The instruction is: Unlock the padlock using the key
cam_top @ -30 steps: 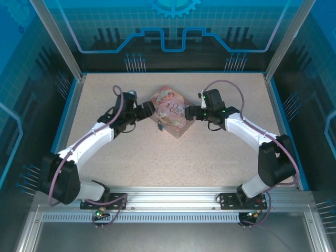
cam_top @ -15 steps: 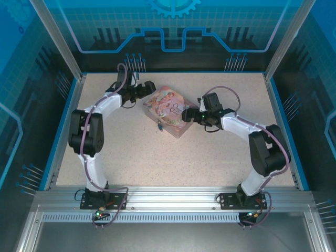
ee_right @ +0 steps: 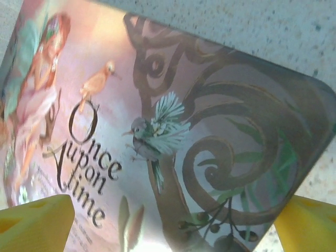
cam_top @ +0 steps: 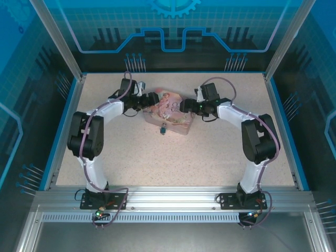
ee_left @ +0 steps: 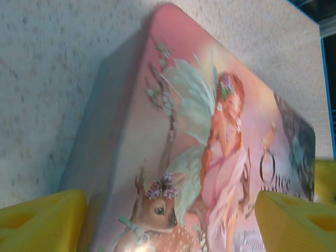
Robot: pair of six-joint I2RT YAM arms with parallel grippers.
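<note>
The teal padlock [cam_top: 163, 127] hangs at the front side of the pink illustrated tin [cam_top: 169, 112] in the middle of the table. The key is too small to make out. My left gripper [cam_top: 154, 99] is at the tin's left back corner and my right gripper [cam_top: 184, 106] at its right back corner. In the left wrist view the left gripper [ee_left: 169, 197] stands open, yellow fingers [ee_left: 42, 220] wide apart with the tin's lid [ee_left: 210, 131] between them. The right gripper [ee_right: 178, 202] is open too, its fingers [ee_right: 31, 226] spread either side of the tin's lid [ee_right: 173, 105].
The speckled table [cam_top: 220, 152] is ringed by a blue rim [cam_top: 281, 121] and clear walls. Both arms bend in from the sides towards the tin. Bare tabletop lies in front of the tin and out to both sides.
The left arm folded back, then its gripper came in to the tin's left back corner. The right gripper moved down to the right back corner. The tin and padlock shifted slightly.
</note>
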